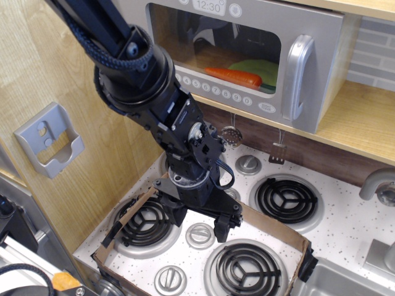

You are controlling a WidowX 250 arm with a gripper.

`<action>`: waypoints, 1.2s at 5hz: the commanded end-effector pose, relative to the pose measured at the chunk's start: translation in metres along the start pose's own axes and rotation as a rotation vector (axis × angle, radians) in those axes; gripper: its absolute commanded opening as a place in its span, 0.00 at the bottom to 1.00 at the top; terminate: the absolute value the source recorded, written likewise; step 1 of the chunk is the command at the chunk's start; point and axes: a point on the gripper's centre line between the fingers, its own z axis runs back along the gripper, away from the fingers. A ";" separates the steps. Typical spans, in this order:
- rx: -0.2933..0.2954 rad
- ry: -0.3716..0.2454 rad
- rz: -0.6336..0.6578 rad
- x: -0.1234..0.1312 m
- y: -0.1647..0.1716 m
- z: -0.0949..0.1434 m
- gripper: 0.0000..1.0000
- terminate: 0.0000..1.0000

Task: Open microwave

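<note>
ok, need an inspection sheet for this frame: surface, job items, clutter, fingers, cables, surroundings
Surface: white speckled toy stovetop with four coil burners and silver knobs; a low cardboard border runs around part of it.
Job's things: grey microwave on the wooden shelf, door shut, silver vertical handle untouched; carrot and something green visible through the window.
Clutter: two small utensils hanging under the shelf.
Gripper: low over the stovetop between the burners, far from the handle; fingers apart, holding nothing.
Cables: black braided bundle along the arm; short loop at the wrist.
Surroundings: wooden side panel with grey wall holder; faucet and sink at right.
</note>
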 end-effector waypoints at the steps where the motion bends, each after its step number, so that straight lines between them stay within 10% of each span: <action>1: 0.000 0.000 0.000 0.000 0.000 0.000 1.00 0.00; 6: 0.092 -0.138 -0.004 0.084 -0.048 0.095 1.00 0.00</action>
